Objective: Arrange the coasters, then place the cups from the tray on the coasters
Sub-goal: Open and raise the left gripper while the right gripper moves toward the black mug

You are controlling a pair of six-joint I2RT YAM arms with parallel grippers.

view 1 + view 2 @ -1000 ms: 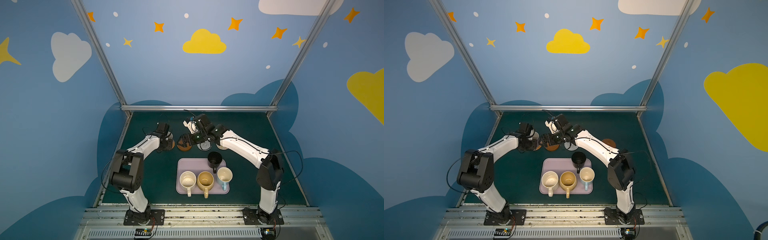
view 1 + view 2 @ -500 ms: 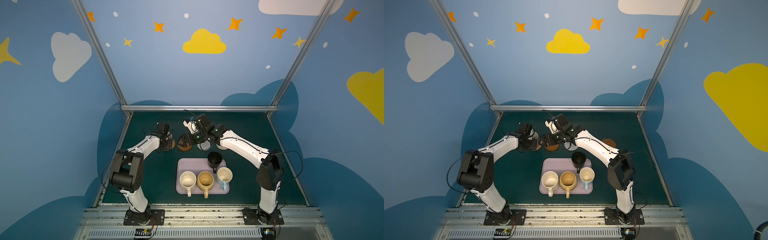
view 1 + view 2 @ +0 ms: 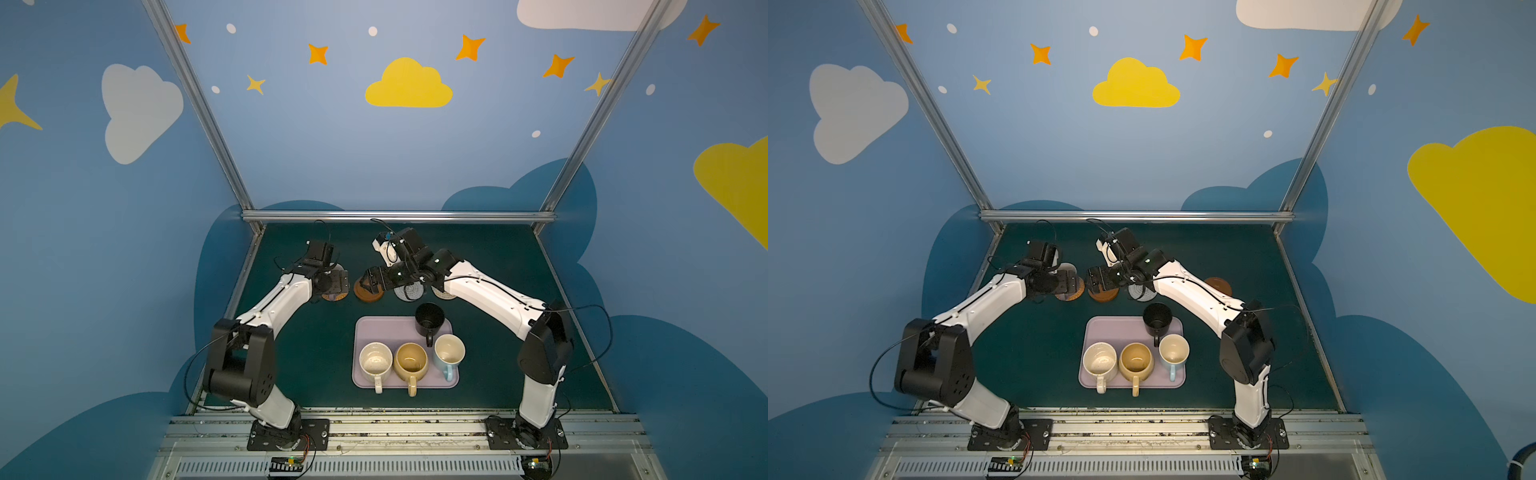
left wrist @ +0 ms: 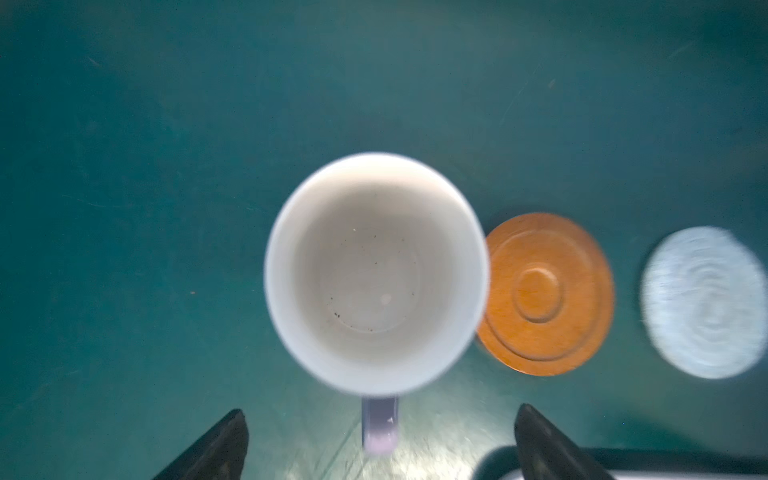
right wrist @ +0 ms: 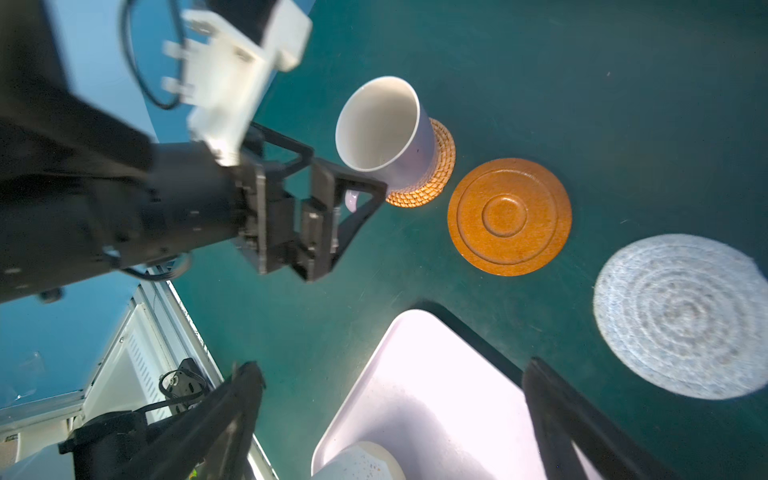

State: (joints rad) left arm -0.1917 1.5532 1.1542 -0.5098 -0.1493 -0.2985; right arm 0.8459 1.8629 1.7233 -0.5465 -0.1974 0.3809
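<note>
Lavender mug (image 5: 384, 129) is standing upright on the tan rattan coaster (image 5: 434, 183) at the left end of the coaster row, its cream inside empty and its handle pointing back toward the left tool (image 4: 380, 415). Left tool is sitting open: its two dark fingers (image 4: 224, 440) are standing wide apart on either side of the handle, with clear gaps and no contact showing. Brown wooden coaster (image 5: 509, 216) is lying bare just beside the rattan one. The grey woven coaster (image 5: 681, 316) is lying next along, apart from it. In a top view the beige woven coaster (image 3: 441, 293) is showing partly under the right arm, and the second brown wooden coaster (image 3: 1219, 285) is peeking out past that arm at the row's right end. Right tool (image 5: 392, 370) is reaching across the middle and hanging above the green surface (image 5: 623, 104), near the tray's far left corner. Its fingers are spread wide with nothing between them. The lilac tray (image 3: 374, 328) is sitting nearer the robot than the row and carrying four mugs. The black mug (image 3: 429, 320) is at its far right corner. Along the near side, from left to right, are the cream speckled mug (image 3: 375, 359), the mustard mug (image 3: 411, 359) and the light blue mug (image 3: 449, 353), all upright with handles toward the near edge.
</note>
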